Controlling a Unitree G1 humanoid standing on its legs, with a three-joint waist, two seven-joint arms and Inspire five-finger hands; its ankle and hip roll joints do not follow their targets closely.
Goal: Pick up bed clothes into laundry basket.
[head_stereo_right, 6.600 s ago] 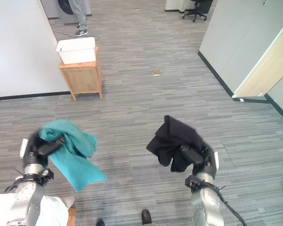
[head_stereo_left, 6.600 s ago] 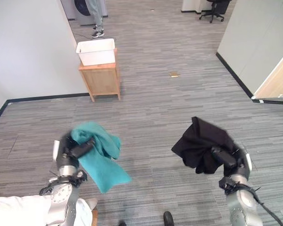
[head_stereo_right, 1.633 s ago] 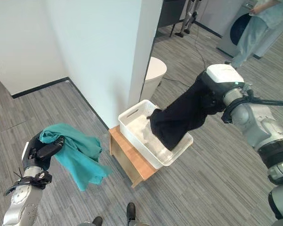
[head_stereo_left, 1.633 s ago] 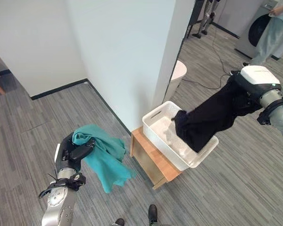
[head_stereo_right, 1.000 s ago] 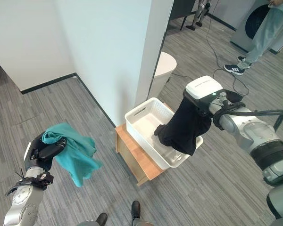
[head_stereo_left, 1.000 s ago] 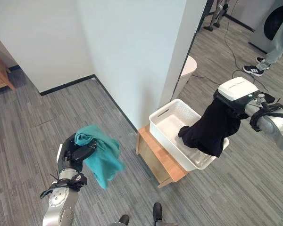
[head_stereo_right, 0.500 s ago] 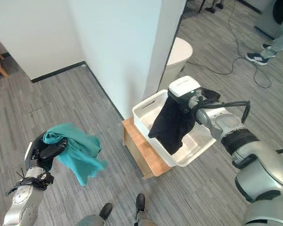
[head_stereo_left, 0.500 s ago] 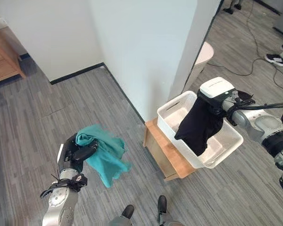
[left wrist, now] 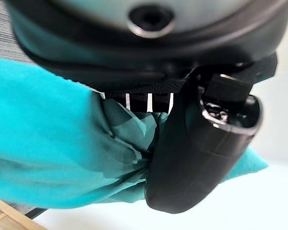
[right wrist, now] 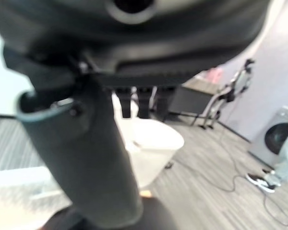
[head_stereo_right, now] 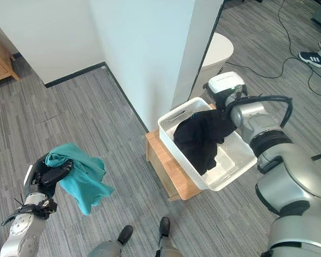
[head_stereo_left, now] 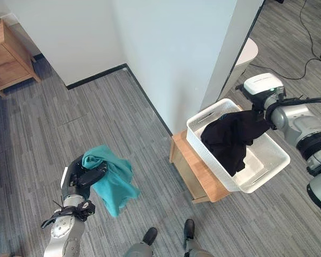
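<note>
2 pieces of laundry in play. A black garment (head_stereo_left: 232, 136) is draped inside the white laundry basket (head_stereo_left: 273, 160), bunched toward the basket's 10 o'clock corner with a tail hanging down toward the middle. That basket sits on a small wooden stand (head_stereo_left: 195, 171) right up against the corner of a white wall (head_stereo_left: 171, 48), at about 3 o'clock in the head views. The right hand (right wrist: 86, 158) is at the basket's far rim, touching the top of the black garment; its wrist view has the thumb down against dark cloth, and the fingers are opening to let it go.

Over at 7 o'clock, the left hand (head_stereo_left: 83, 179) is curled tight round a teal cloth (head_stereo_left: 112, 182), thumb pinching the folds, the rest of it dangling above the grey floor (head_stereo_left: 96, 118), well apart from the basket. Wooden cabinet (head_stereo_left: 8, 59) at 11 o'clock.
</note>
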